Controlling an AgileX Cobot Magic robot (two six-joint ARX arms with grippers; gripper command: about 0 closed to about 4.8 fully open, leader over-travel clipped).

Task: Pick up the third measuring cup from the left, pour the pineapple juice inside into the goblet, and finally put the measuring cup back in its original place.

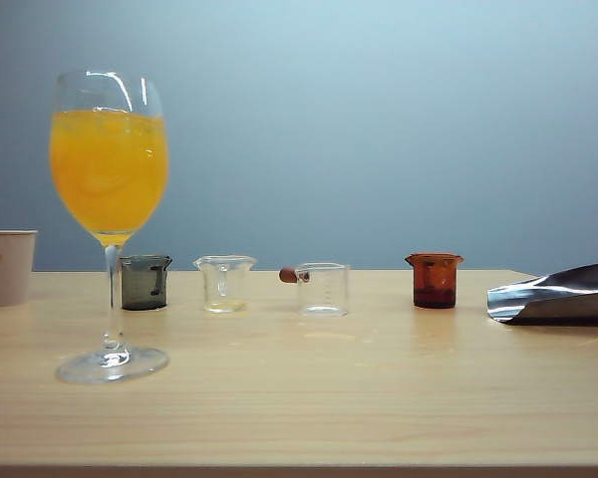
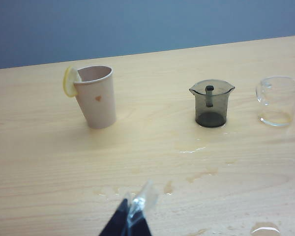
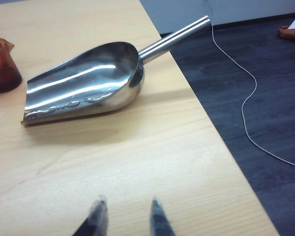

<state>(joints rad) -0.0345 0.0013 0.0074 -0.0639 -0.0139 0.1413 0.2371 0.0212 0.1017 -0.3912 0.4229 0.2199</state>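
Cup 3 [image 1: 323,289] stood upright on the worktop [image 1: 299,398], between the clear cup [image 1: 224,283] and amber cup [image 1: 435,279], stub handle pointing at the goblet [image 1: 110,219]. It looked light, stiff, slick, best pinched across its walls. Left claw [image 2: 135,216] looked pressed together; right claw [image 3: 125,216] spread, empty.

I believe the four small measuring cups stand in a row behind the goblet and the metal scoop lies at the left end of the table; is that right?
Not quite. The four measuring cups do stand in a row behind the goblet, but the metal scoop lies at the right end of the table, beyond the amber cup, as the exterior view shows. The paper cup sits at the left end.
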